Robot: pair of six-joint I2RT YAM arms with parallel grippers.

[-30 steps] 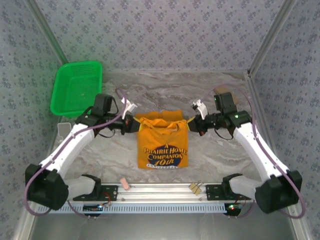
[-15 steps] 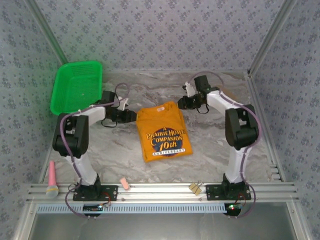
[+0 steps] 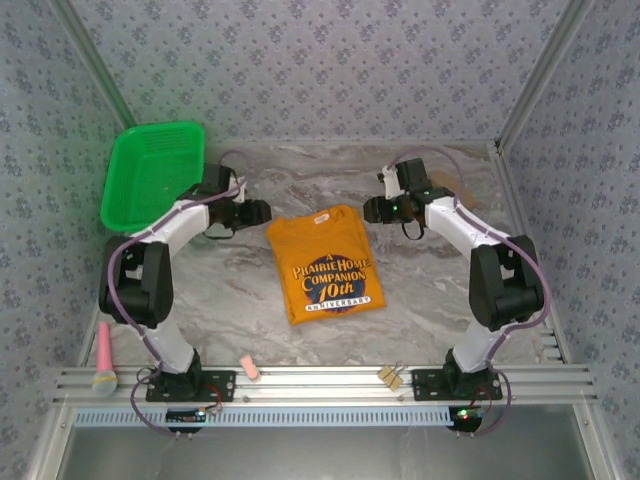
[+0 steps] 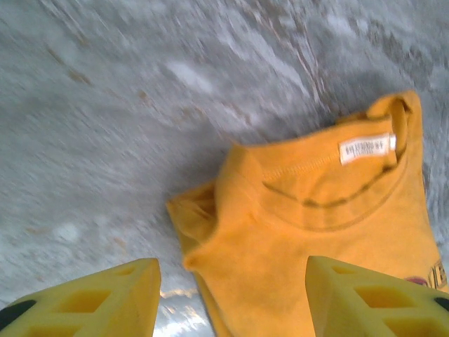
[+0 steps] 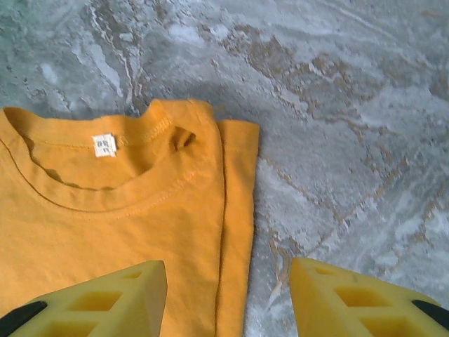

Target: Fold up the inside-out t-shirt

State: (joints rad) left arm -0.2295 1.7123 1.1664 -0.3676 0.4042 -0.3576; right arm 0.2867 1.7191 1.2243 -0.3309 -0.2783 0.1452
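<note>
T-shirt [image 3: 325,262] lay flat on the marbled grey desk [image 3: 230,300], folded to a compact rectangle, a little skewed, collar at the far end. Cloth orange-yellow. A dark graphic [image 3: 333,285] with pale lettering faced up on the t-shirt's near half. A small white neck tag [image 5: 104,144] showed inside the collar. Right wrist view: one side of the t-shirt was turned in along its edge, leaving a long doubled fold line. Left wrist view: a small bunched corner of cloth stuck out at the t-shirt's far left shoulder.

Left gripper [image 3: 262,211] hovered just off the t-shirt's far left corner, pointed toward it. Its jaws stood apart with nothing caught between the yellow fingers [image 4: 84,302]; cloth lay below the gap, not pinched. Right gripper [image 3: 368,210] hung just off the t-shirt's far right corner, mirroring the other. Its jaws were likewise apart and empty, with the folded edge and bare desk seen between them. Neither gripper touched the desk.

Green plastic basket [image 3: 150,175] sat well to the left of the t-shirt and farther back. A pink rod-shaped item [image 3: 104,358] with a pale beige tip lay well off to the t-shirt's near left, by the metal rail [image 3: 330,382]. A small pink block [image 3: 249,368] and a pair of binder clips [image 3: 390,376] rested at that rail, on the near side of the t-shirt and apart from it.
</note>
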